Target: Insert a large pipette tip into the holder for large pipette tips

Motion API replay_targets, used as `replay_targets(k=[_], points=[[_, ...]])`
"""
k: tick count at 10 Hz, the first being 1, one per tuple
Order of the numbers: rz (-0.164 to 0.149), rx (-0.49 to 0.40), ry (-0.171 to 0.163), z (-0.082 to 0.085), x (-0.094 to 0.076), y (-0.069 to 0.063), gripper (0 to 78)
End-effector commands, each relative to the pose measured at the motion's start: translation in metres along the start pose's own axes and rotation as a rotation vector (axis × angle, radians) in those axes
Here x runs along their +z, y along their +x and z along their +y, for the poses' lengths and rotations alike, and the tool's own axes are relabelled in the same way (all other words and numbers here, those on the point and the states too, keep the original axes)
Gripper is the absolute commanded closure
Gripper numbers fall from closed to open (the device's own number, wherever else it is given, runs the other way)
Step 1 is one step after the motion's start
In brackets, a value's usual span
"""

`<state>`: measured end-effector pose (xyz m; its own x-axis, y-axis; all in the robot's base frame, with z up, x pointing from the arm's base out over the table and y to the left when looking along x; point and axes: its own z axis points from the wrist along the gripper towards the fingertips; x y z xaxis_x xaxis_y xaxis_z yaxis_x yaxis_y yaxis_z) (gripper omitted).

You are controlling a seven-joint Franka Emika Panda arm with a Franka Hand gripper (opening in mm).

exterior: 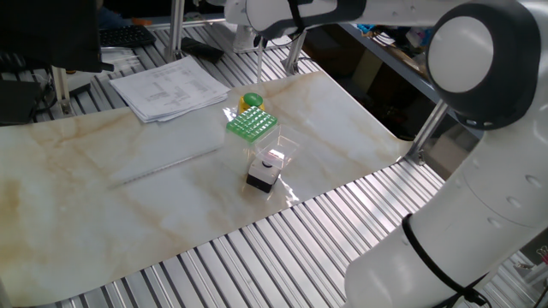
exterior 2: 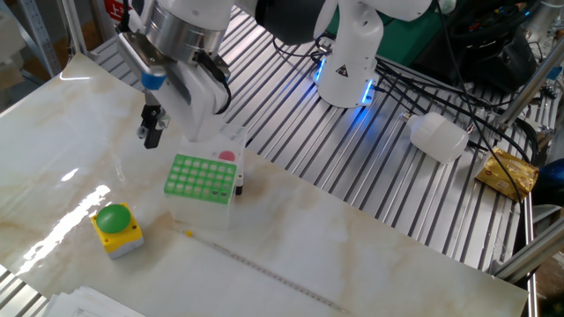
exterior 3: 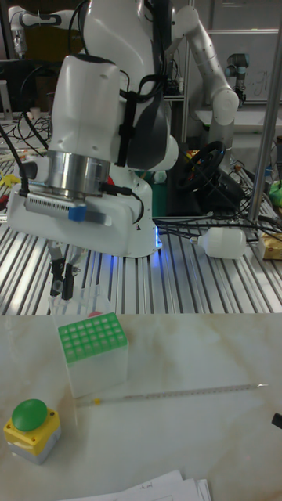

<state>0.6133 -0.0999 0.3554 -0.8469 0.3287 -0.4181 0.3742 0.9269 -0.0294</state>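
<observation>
Translucent tip seen between fingers [exterior 2: 152, 129]

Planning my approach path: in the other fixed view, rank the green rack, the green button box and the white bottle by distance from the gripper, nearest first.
1. Green rack, just below the gripper.
2. Green button box, at the front left.
3. White bottle, far right on the slats.

gripper [exterior 2: 152, 129] | jaw gap too small to tell
</observation>
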Motion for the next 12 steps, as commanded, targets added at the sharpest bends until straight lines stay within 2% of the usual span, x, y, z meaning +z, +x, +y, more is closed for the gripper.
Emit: replay_targets(k=[1,8,12], points=[[-0.014,-0.001,-0.005,-0.001,0.004,0.001,76.4],[-0.052,0.017,-0.014,-0.005,0.011,0.013,76.4],[-0.061,0.028,-0.021,-0.003,0.018,0.02,76.4]])
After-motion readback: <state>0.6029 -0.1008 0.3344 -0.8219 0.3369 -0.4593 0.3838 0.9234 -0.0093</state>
